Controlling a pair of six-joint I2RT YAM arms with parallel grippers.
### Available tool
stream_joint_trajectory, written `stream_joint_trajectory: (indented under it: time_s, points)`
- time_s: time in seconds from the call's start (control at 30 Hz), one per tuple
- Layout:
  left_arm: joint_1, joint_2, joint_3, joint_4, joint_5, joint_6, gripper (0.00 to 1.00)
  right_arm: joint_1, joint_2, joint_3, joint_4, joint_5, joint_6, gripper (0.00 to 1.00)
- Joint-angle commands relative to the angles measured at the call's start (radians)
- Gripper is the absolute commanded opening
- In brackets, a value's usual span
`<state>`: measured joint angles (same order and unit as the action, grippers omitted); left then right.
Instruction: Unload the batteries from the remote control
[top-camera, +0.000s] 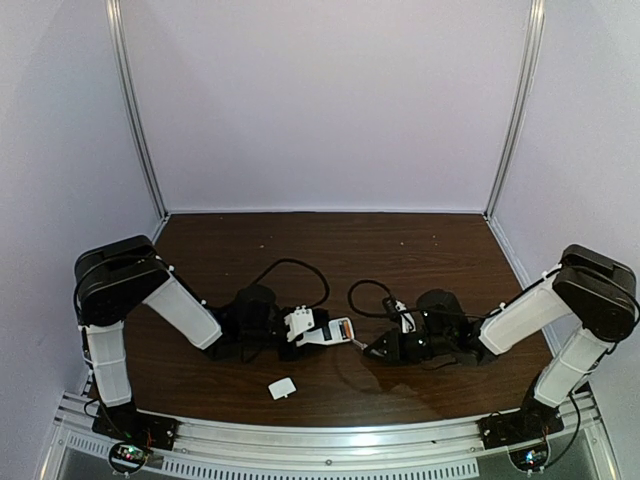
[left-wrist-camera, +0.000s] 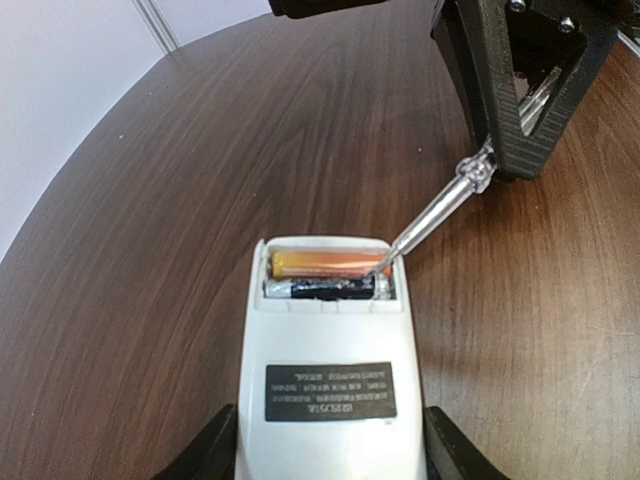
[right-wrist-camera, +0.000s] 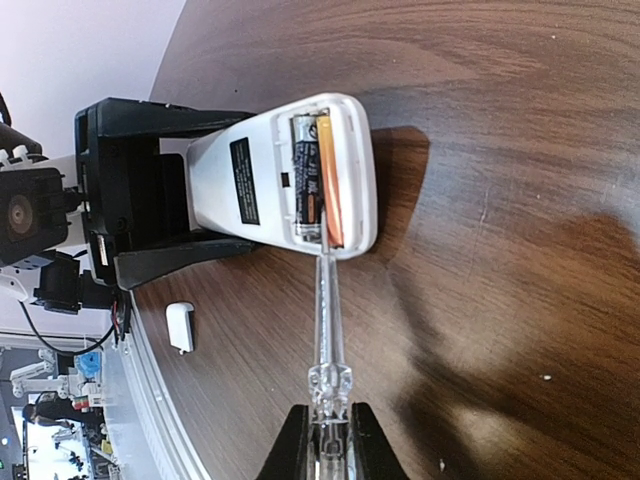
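Remote control (left-wrist-camera: 330, 350) is held back-up above worktop (left-wrist-camera: 150, 250), battery bay uncovered. Left claw (left-wrist-camera: 330, 455) pinches remote control by its long sides, fingers part-spread around it. Both batteries (left-wrist-camera: 325, 265) sit side by side in the bay at the remote's end away from left claw, orange one outermost, dark one just inside. Right claw (right-wrist-camera: 325, 445) pressed together on screwdriver (right-wrist-camera: 328, 320) handle. Tip reaches into bay at the batteries' end; contact can't tell. White cover (top-camera: 282, 388) lies loose near the remote, on the arm-base side.
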<state>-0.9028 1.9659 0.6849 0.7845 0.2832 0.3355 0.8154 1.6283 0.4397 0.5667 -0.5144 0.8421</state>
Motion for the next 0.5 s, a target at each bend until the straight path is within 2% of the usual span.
stream_joint_trajectory:
  time_s: [0.0, 0.47]
  points:
    - [0.003, 0.014, 0.028, 0.041, 0.067, -0.026, 0.0, 0.021, 0.004, -0.031, -0.002, 0.09, 0.022, 0.0]
    - [0.018, 0.017, 0.055, 0.01, 0.136, -0.067, 0.0, 0.102, 0.008, 0.019, -0.127, 0.271, -0.056, 0.0]
